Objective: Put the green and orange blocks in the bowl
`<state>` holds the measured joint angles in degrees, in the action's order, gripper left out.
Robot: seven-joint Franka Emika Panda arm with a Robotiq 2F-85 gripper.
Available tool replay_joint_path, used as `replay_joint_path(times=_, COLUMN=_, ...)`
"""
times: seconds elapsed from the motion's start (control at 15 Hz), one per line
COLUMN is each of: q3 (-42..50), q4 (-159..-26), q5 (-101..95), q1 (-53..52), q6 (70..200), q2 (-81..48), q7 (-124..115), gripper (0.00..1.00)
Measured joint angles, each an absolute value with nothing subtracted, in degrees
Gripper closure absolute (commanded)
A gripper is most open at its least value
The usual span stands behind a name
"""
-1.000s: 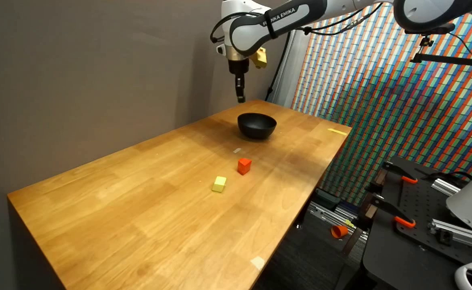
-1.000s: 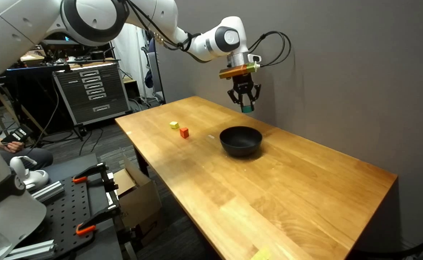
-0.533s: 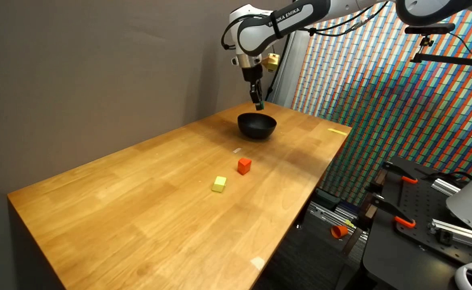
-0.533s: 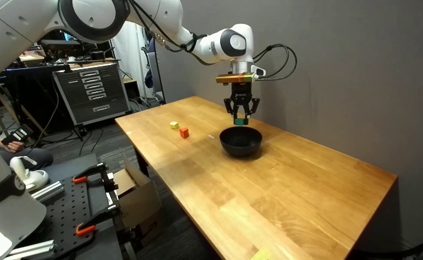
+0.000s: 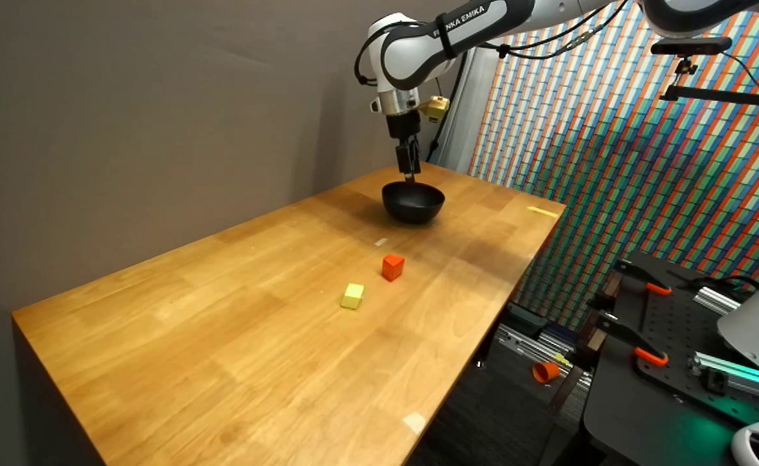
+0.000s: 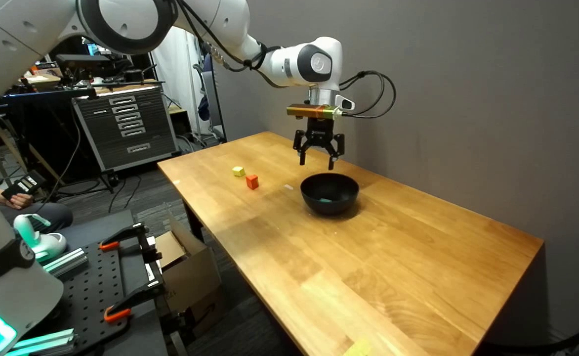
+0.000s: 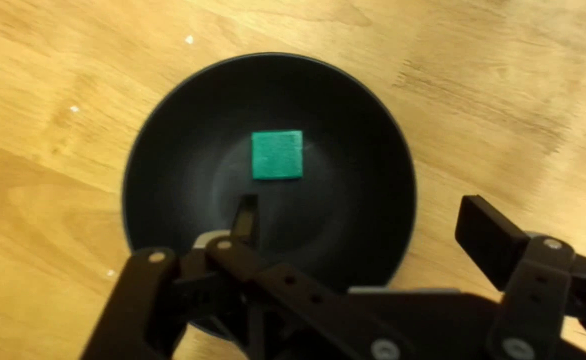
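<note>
Green block (image 7: 277, 155) lies in the bowl (image 7: 358, 145); I reach out above, gripper (image 6: 316, 164) pointing down, jaws apart; orange block (image 6: 252, 182) sits left in an exterior view.

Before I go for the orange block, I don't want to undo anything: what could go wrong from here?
The open gripper hangs close above the bowl, so moving off without lifting could knock it.
The yellow block sits near the orange block, so a wide grasp might nudge it.
Dropped later, the orange block might strike the green block in the bowl and bounce.
</note>
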<state>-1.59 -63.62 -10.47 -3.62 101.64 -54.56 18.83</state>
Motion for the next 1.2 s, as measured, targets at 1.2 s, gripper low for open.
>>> replay_joint_path(times=1.2, q3=-12.3, q4=-85.2, q5=-6.4, q1=-10.8, q6=107.7, q2=-45.7, q7=15.0, gripper=0.0)
